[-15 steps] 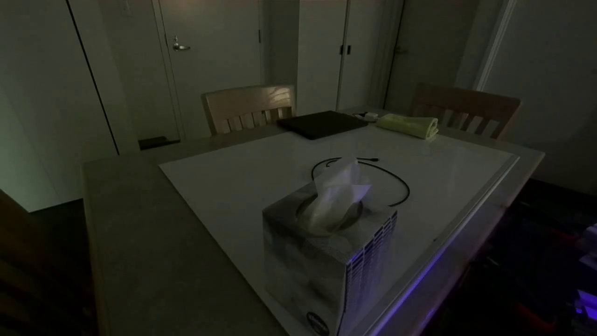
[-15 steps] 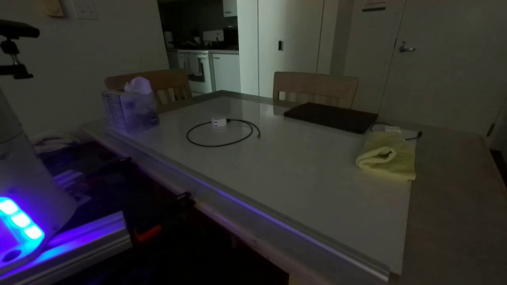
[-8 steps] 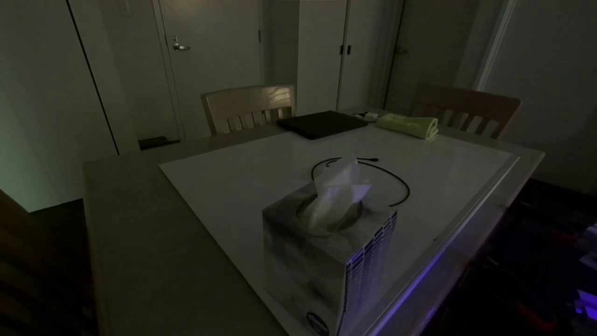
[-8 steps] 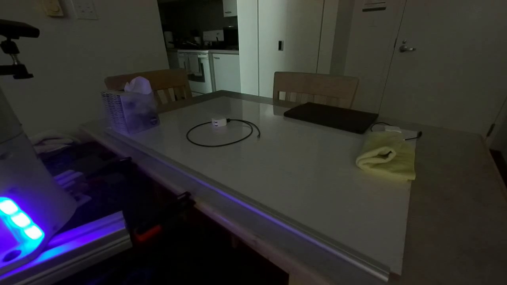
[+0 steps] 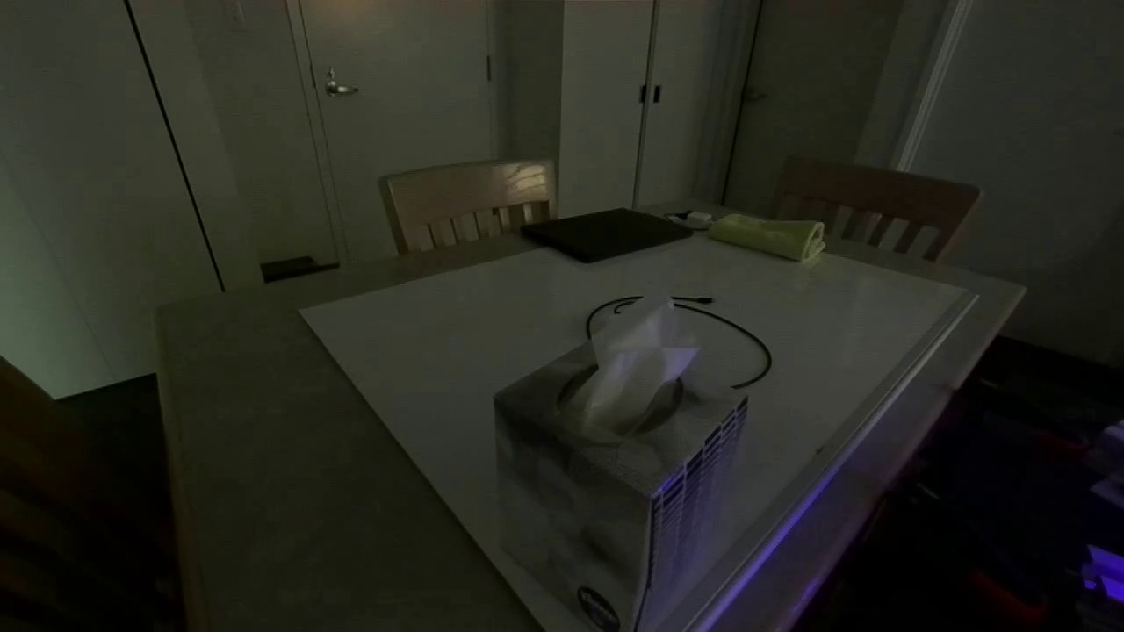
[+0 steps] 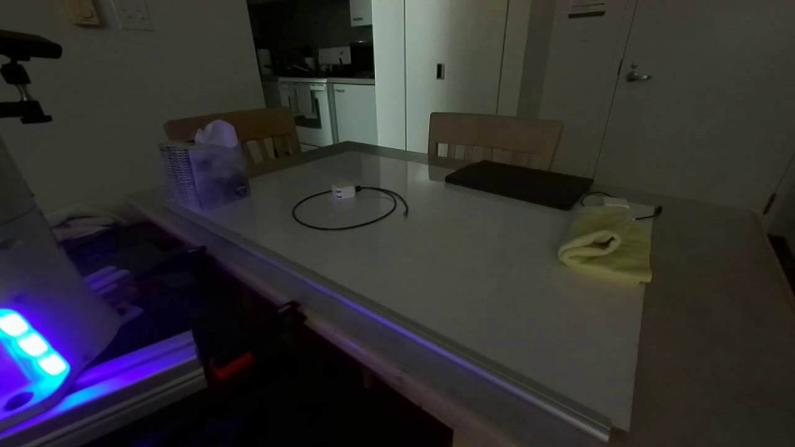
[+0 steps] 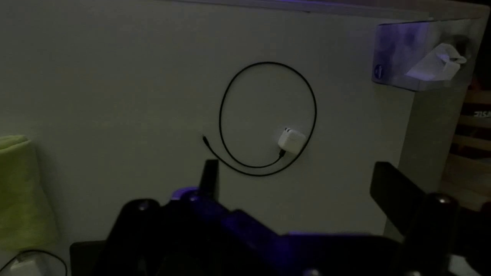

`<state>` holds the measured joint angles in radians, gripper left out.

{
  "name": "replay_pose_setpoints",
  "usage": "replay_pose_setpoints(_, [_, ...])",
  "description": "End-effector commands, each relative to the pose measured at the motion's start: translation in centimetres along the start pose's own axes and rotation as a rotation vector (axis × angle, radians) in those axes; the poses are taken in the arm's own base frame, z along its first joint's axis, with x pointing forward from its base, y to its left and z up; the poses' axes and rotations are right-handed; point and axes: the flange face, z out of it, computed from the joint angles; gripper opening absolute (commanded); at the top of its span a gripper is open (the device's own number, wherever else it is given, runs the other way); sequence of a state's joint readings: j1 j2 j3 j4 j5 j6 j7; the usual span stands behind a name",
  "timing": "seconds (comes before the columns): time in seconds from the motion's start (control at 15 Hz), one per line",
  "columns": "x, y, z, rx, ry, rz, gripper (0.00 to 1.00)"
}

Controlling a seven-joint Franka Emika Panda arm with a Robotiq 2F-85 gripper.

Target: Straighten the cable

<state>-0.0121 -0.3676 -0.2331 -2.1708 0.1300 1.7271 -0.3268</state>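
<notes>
In the wrist view my claw (image 7: 296,165) rises from the bottom edge, spread wide, its two dark fingers (image 7: 209,179) well apart: one stands nearly upright, the other slants inward toward its tip. Below them, my linkage (image 7: 245,228) carries a violet sheen across the lower middle. In an exterior view the pale lower part of my arm (image 6: 46,279) shows, cut off at the left edge, three bright bluish lights (image 6: 31,344) glowing in a row near its foot.

A tissue box (image 5: 606,487) and yellow cloth (image 5: 762,238) sit apart.
</notes>
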Motion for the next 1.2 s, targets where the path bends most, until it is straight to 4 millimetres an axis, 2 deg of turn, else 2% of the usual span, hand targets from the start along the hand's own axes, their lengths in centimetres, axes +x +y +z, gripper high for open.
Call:
replay_pose_setpoints(0.0, [0.9,0.4,2.2,0.019,-0.052,-0.059,1.00])
replay_pose_setpoints(0.07, [0.3,0.0,1.1,0.004,-0.028,-0.024,1.00])
replay_pose_setpoints(0.27, [0.7,0.3,2.0,0.007,-0.050,-0.040,1.00])
replay_pose_setpoints(0.47, [0.7,0.3,2.1,0.007,-0.050,-0.042,1.00])
replay_pose_setpoints(0.6, [1.4,0.0,3.0,-0.001,-0.084,-0.031,1.00])
replay_pose_setpoints(0.8, [2.4,-0.7,5.5,0.000,-0.151,-0.027,1.00])
replay_pose_setpoints(1.13, [4.1,-2.1,11.1,0.014,-0.334,-0.071,1.00])
